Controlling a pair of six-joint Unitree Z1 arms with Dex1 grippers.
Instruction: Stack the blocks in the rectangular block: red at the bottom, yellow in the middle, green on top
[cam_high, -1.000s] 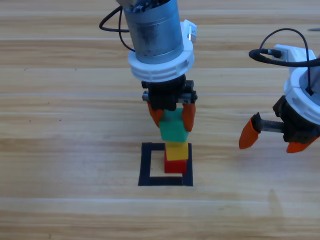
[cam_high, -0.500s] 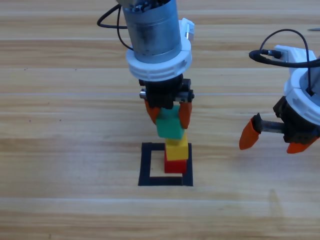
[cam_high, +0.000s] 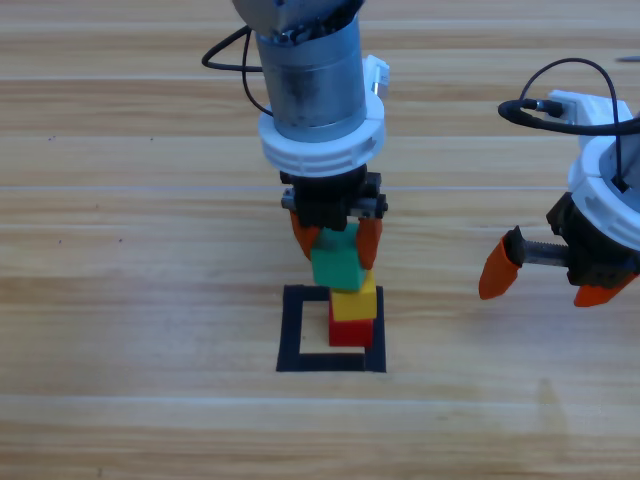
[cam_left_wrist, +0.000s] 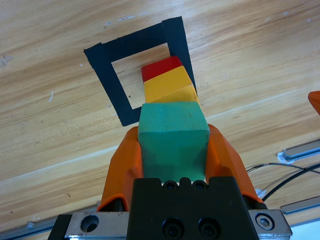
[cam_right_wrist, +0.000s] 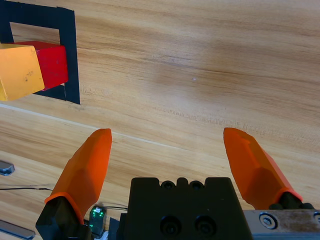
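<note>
**Green cube over stack, last placement pending**

Nearest the cam in the high view: black tape rectangle outline (cam_high: 332, 330) on the wooden table (cam_high: 120, 300). Small plain red cube (cam_high: 349, 332) sits inside it, toward its right side, w/ small plain yellow cube (cam_high: 354, 303) on top; 2 of 3 levels done. Next up: left gripper (cam_high: 337, 240) clamped on the small teal-green cube (cam_high: 337, 264), jaws on both side faces. Green hangs above yellow, offset a bit left, contact w/ yellow can't tell. Left to do, I'd judge: align, lower, release. Farther right, well apart: right gripper (cam_high: 545, 280) waiting, jaws spread wide, holding nothing.
</note>
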